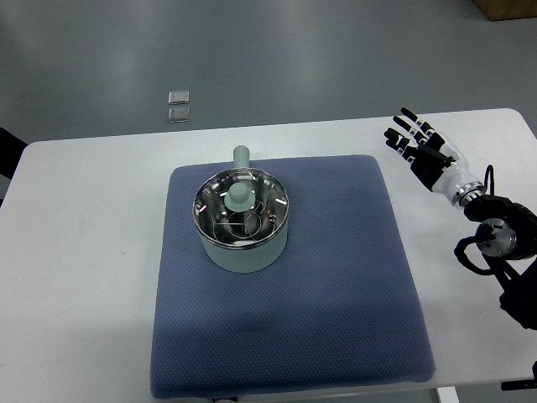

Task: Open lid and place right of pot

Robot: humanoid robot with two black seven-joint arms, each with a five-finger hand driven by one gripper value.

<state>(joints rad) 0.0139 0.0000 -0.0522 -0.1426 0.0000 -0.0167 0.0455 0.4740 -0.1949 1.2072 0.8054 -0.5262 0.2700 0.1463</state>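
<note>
1. Now, the right hand (417, 143) sits at the two o'clock part of the view, over the bare white table (84, 252), its arm coming in from the right edge by way of a black wrist joint with looped cables.
2. Its black-and-white fingers (406, 126) are stretched out and slightly fanned, pointing toward ten o'clock, and they hold nothing.
3. At about eight o'clock from that hand, well apart from it, lies the blue mat (336, 285), a padded square covering the middle of the table.
4. On the mat's upper-left part stands the pot (243, 252), pale green outside, with a stubby handle sticking out toward twelve o'clock.
5. Its lid (242, 210) is on the pot, a clear pane in a metal rim with a pale green knob at the centre; something like a wire rack seems to show through the glass, though reflections make that hard to tell.
6. Beyond the table, toward eleven o'clock, two small square plates (179, 106) are set in the grey floor, one just above the other.
</note>
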